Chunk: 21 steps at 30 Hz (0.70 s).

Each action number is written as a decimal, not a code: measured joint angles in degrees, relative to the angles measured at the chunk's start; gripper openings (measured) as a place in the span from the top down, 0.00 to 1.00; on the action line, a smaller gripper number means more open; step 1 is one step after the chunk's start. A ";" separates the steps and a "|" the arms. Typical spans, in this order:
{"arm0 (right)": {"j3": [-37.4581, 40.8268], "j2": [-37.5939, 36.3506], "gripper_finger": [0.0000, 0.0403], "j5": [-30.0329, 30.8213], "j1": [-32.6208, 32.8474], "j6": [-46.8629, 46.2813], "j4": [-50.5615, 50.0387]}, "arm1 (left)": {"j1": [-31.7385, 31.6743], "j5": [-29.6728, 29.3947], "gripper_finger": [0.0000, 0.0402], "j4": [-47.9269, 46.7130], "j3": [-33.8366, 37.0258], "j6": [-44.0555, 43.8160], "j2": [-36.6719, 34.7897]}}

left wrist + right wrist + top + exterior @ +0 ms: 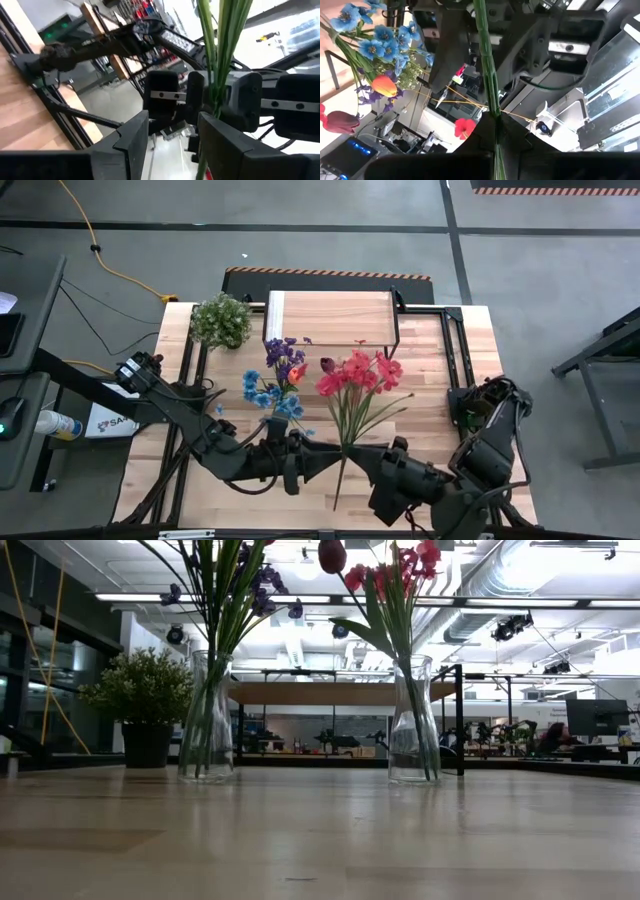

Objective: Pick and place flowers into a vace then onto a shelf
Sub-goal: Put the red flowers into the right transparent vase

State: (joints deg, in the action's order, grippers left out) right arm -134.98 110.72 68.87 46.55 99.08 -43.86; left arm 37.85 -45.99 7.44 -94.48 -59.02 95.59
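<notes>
While both arms meet high over the near half of the table [450, 370], the right gripper [358, 458] is clamped on a thin bundle of green stems [338, 480]; in its wrist view the stems come straight out of its closed fingers [496, 150]

Left gripper [312, 462] faces it from the other side, nearly tip to tip. Its fingers stand apart in the left wrist view [172, 127], and the stems [217, 60] pass between them, close to one finger [225, 140]. Can't tell if that finger touches them, so no grip on that side

Flowers: blue and purple bunch [275, 380] sits in the left glass vase [207, 720], red bunch [355, 372] in the right glass vase [413, 720]. Both vases stand upright on the table, well apart, in front of the shelf [325, 317]. From above, the held stems line up under the red bunch; can't tell whether they belong to it

The shelf's wood top [330, 692] shows between the two vases in the low view

Potted plant [221, 320] is at the far left corner, just beside the shelf
</notes>
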 joint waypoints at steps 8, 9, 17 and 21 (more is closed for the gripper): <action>0.00 0.17 1.00 -1.42 -1.17 0.44 0.47 | 0.02 1.32 0.49 -0.20 0.00 -1.29 0.00; 0.00 0.17 1.00 -1.58 -1.32 0.44 0.74 | 0.02 1.32 0.49 -0.20 0.00 -1.29 0.00; 0.00 0.17 1.00 -1.33 -1.87 0.44 0.88 | 0.02 1.73 0.49 -1.53 0.00 -1.47 0.00; 0.00 0.19 1.00 0.01 -0.84 0.17 0.69 | 0.02 1.76 0.49 -2.05 0.02 -1.64 0.00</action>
State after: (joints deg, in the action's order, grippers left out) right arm -134.98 110.91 68.88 45.71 99.26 -43.16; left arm 37.87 -44.23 5.39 -94.45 -60.66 95.59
